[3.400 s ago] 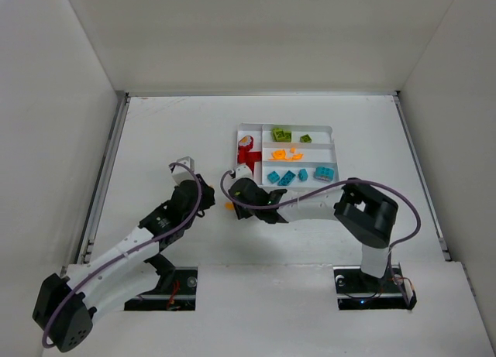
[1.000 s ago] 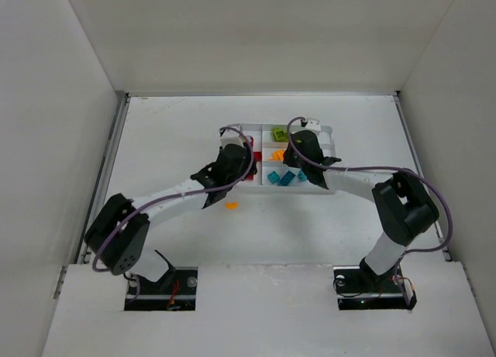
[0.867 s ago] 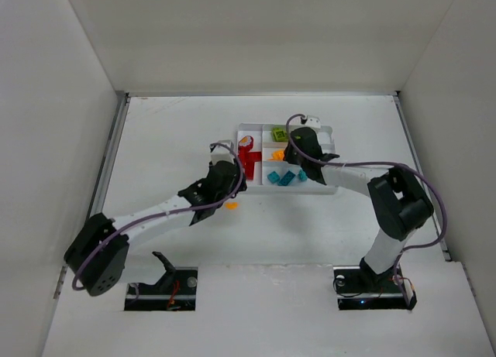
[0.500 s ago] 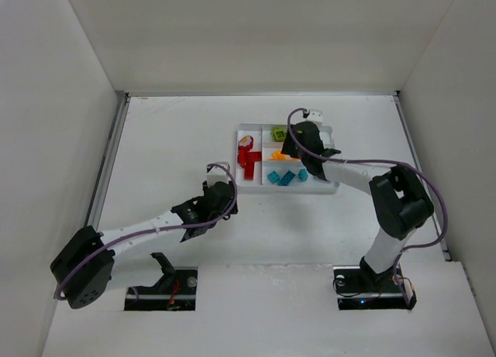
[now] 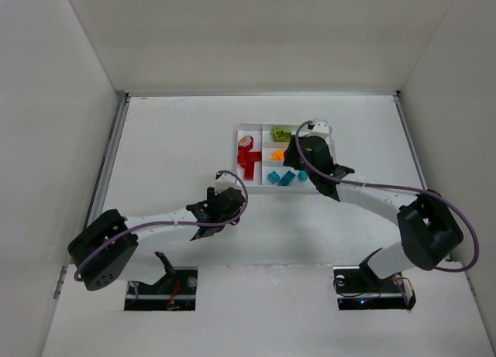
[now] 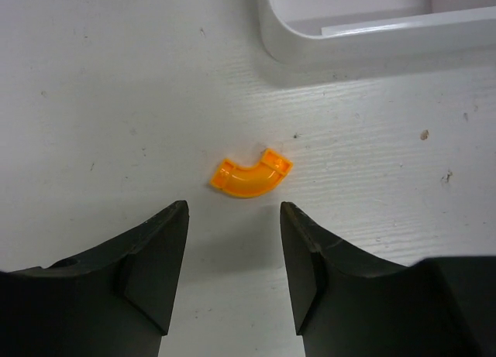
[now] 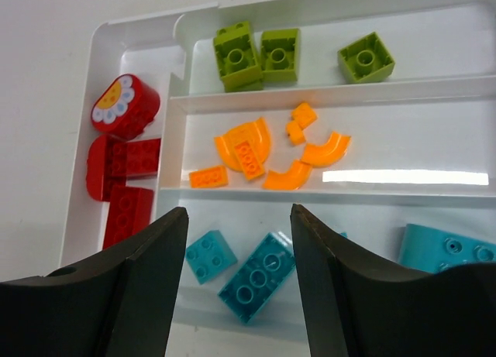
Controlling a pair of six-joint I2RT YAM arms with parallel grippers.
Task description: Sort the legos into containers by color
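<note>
A loose orange curved lego lies on the table just ahead of my left gripper, which is open and holds nothing. In the top view that gripper covers the piece. The white tray holds the containers: red legos in the tall left section, green in the top row, orange in the middle row, teal in the bottom row. My right gripper hangs open above the teal row with nothing between its fingers.
The tray's near left corner is just beyond the loose orange piece. White walls enclose the table on three sides, and a metal rail runs along the left edge.
My left arm has drawn back from the tray's red section to the loose orange piece near the tray's corner. The right arm has moved up and over the tray from its near left corner.
</note>
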